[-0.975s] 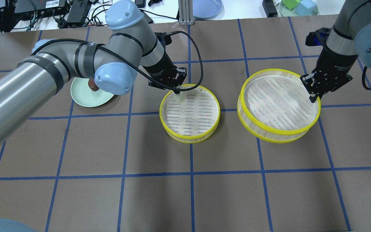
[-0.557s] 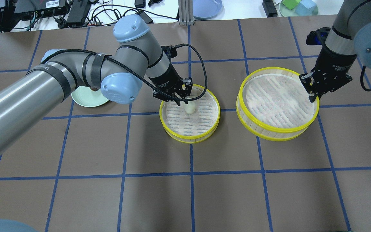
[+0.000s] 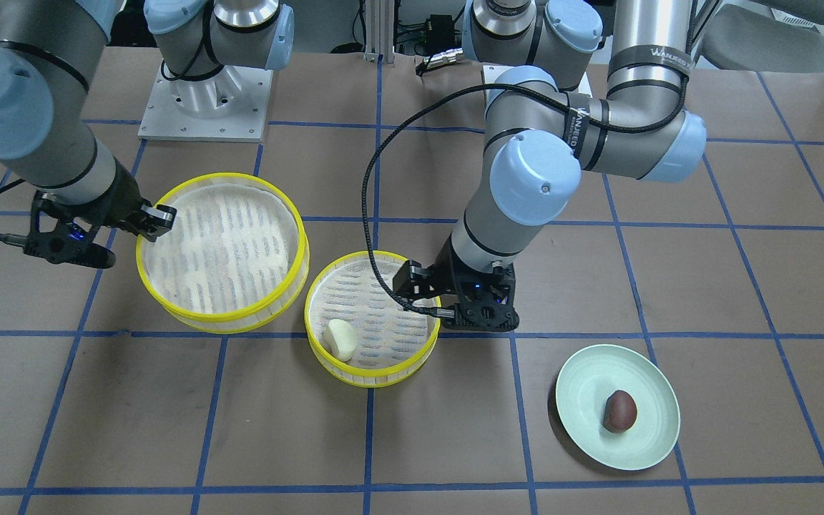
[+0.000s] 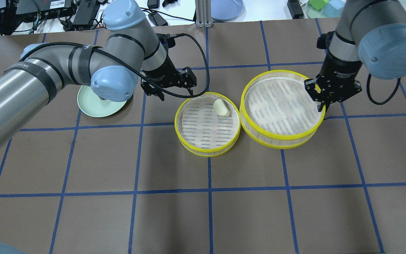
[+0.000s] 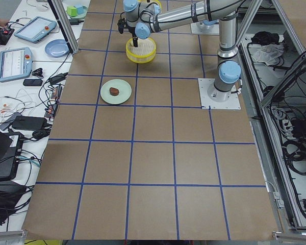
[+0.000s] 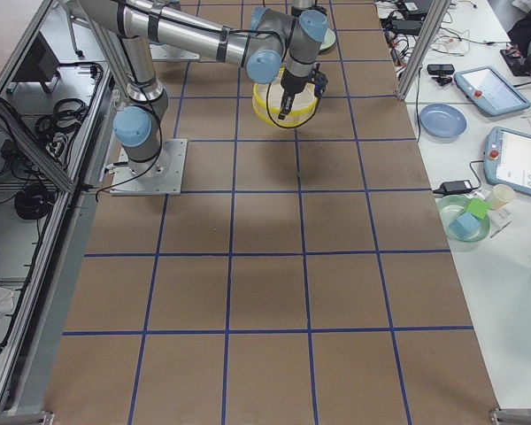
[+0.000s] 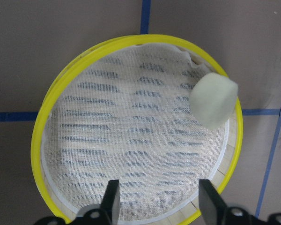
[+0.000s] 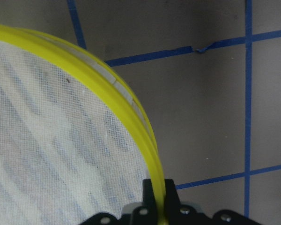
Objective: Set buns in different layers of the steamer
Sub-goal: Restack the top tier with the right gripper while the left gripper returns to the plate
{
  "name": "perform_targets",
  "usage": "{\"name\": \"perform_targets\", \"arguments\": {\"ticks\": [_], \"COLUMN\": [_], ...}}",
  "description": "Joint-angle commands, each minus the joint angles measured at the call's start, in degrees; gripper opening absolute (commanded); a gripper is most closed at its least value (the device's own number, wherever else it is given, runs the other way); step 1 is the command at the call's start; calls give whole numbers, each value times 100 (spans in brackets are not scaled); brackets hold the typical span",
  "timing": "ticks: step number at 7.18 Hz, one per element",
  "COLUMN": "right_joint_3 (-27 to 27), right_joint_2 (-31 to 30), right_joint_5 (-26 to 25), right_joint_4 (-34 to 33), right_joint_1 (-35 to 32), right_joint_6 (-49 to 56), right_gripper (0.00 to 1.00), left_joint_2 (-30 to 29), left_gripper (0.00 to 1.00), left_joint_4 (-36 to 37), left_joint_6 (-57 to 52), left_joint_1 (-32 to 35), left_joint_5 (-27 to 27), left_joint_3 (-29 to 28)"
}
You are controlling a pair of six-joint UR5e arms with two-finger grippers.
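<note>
Looking across my brown paper table (image 4: 203,211) with its blue tape grid, I see cluttered benches beyond. My right gripper (image 4: 324,106) is clamped on the rim of the larger steamer tray (image 4: 280,135), beside the smaller tray (image 4: 208,150) holding the cream bun (image 4: 221,107) at its edge. My left gripper (image 7: 158,202) hangs spread and empty. My elbow mostly hides the green plate (image 3: 584,443) overhead; the brown bun (image 3: 619,411) lies there.

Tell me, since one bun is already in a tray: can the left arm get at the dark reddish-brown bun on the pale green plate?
Probably yes. The dark reddish-brown bun lies alone and uncovered on the pale green plate, and the left tool is open and empty above the smaller yellow-rimmed steamer tray, on the plate's side.
</note>
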State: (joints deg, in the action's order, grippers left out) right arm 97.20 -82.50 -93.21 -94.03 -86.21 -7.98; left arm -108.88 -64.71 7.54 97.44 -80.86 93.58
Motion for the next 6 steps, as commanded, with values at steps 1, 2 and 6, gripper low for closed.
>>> {"name": "perform_targets", "arguments": {"ticks": [1, 2, 6], "right_joint_3": [-261, -350, -333], "right_joint_2": [512, 811, 1227], "right_joint_5": [371, 382, 489], "right_joint_4": [-579, -912, -1259], "right_joint_1": [-1007, -1464, -1917], "right_joint_6": [-1630, -2246, -2595], "right_gripper": [0, 0, 0], "left_joint_2": [34, -45, -790], "left_gripper": [100, 100, 100], "left_joint_4": [11, 89, 1314], "left_joint_6": [-1626, -2338, -3600], "left_joint_1": [-967, -1399, -1948], "left_joint_5": [-351, -647, -904], "left_joint_3": [-42, -42, -33]}}
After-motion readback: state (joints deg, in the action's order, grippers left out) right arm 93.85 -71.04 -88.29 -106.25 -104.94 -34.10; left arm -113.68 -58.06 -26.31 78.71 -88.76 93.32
